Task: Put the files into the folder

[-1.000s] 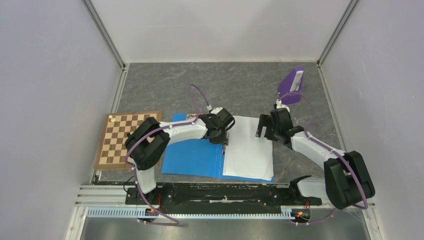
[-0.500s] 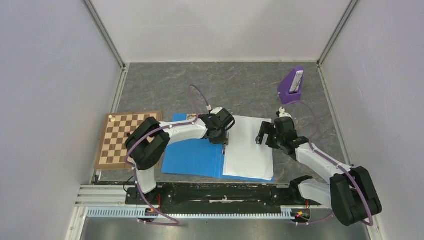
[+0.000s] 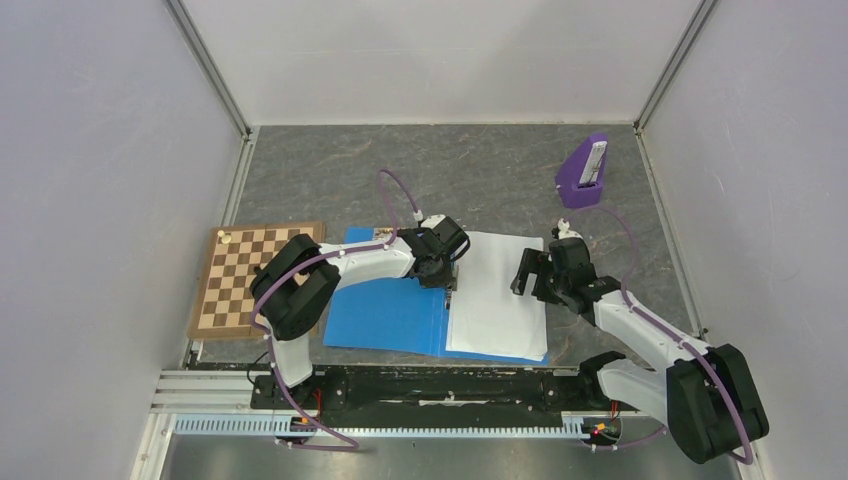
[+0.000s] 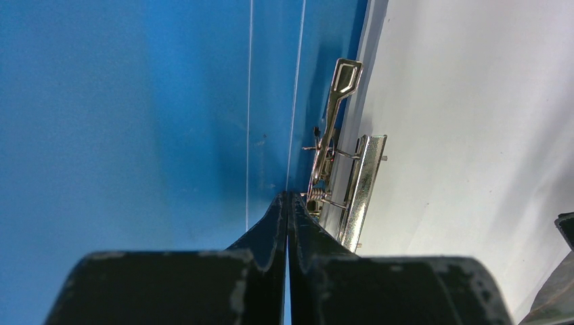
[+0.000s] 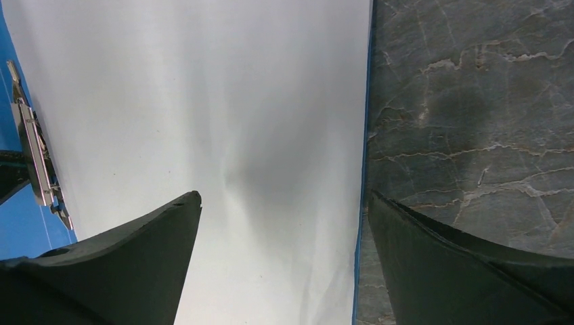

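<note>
The blue folder [image 3: 385, 315] lies open on the table. The white files [image 3: 495, 310] lie flat on its right half, beside a metal clip [image 4: 336, 142] at the spine. My left gripper [image 3: 447, 283] is shut and empty, its tips [image 4: 288, 198] down on the blue folder [image 4: 135, 135] just left of the clip. My right gripper [image 3: 524, 271] is open over the right edge of the files [image 5: 203, 101]. One finger is above the paper, the other above the table, and the gripper [image 5: 284, 200] holds nothing. A thin blue folder edge [image 5: 366, 135] shows past the paper.
A brown chessboard [image 3: 250, 280] lies left of the folder, touching its corner. A purple stand [image 3: 583, 172] sits at the back right. The table is grey stone [image 5: 474, 101], with white walls on three sides and a rail along the near edge.
My right gripper has moved a little nearer and lower over the paper's right edge, with its elbow swung out to the right. The left arm has not moved.
</note>
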Robot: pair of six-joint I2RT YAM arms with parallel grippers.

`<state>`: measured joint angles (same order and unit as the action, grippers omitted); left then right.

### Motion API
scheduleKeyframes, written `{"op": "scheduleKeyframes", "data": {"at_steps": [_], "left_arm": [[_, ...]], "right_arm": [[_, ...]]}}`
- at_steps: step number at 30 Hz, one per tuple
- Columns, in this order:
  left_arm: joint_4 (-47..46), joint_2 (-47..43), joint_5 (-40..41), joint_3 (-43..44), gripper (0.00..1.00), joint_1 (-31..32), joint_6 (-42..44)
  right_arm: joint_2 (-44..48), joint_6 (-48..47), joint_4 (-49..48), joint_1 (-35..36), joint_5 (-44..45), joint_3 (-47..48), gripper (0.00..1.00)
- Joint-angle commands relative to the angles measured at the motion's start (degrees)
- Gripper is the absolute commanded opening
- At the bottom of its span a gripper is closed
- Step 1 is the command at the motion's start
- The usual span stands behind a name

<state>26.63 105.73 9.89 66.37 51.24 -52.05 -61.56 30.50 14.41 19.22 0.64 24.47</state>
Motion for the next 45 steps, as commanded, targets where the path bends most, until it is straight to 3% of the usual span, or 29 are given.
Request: {"op": "scheduleKeyframes", "data": {"at_steps": [1, 22, 31, 45], "left_arm": [[-1.6, 2.3, 0.0, -0.6, 0.02, 0.4, -2.3], [-2.1, 3.3, -0.5, -0.7, 0.02, 0.4, -2.6], [-2.1, 3.5, -0.5, -0.7, 0.02, 0.4, -2.7], [-2.0, 3.6, -0.4, -0.8, 0.02, 0.4, -2.7]], "right_arm": [[1.4, 1.0, -0.4, 0.7, -0.5, -0.6, 0.97], [0.0, 2.5, -1.5, 4.3, -0.4, -0.3, 0.97], [-0.3, 1.8, 1.0, 7.5, 5.1, 2.4, 0.97], [-0.2, 1.0, 3.1, 7.5, 6.7, 4.7, 0.98]]}}
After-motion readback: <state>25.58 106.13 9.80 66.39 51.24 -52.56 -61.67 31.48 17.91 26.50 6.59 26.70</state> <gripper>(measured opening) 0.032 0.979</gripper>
